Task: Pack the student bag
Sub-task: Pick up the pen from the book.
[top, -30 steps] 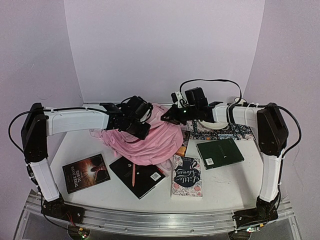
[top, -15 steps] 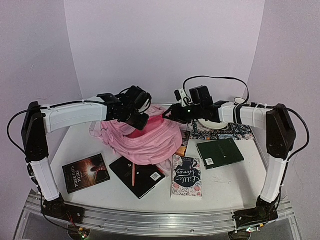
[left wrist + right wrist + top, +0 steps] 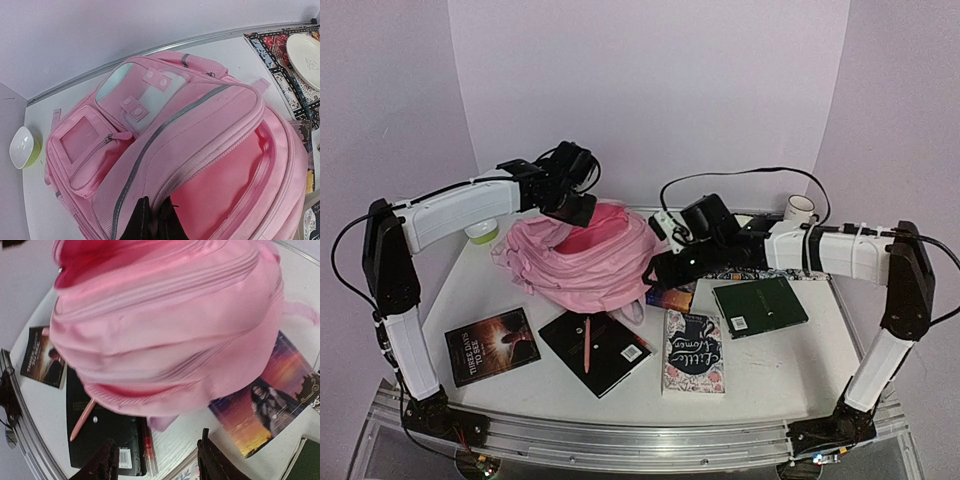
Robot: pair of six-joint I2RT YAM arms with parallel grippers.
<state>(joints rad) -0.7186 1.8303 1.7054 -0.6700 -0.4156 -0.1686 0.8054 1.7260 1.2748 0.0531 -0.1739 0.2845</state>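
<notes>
Fingers point(image 3: 143, 220) of the left gripper point(image 3: 154, 204) are pinched tight on the near rim of the bag point(image 3: 200, 125), at the zip edge of the main compartment. Left arm reaches high over the back of the table point(image 3: 770, 375). Rim is held up and the mouth gapes. Pink lining shows inside; nothing seen in the part that is visible.

Right gripper point(image 3: 157, 457): jaws well apart, nothing between them. It hangs low at the bag's right flank, just above a sunset-cover book point(image 3: 265, 405) that has one end tucked under the bag.

Bag sits centre-back on the table. Its front pockets face away from the arms, toward a small green-and-white bowl point(image 3: 22, 146) at back left.

Lying out on the table, in front of the bag:
- dark book point(image 3: 492, 345), left
- black notebook point(image 3: 610, 358) with a pink pen point(image 3: 587, 345) on it, far corner at the bag's edge
- floral book point(image 3: 695, 352), centre
- green book point(image 3: 760, 305), right

Back right are a plate point(image 3: 305, 50) on a patterned mat point(image 3: 815, 265) and a white cup point(image 3: 800, 208). Cannot tell whether these are meant for packing.

Judgement: early stage. The bag is open and held ready, which looks like the only step done. As far as the views show, no loading has happened. The books, notebook and pen all remain to go in, then the zip needs closing.
</notes>
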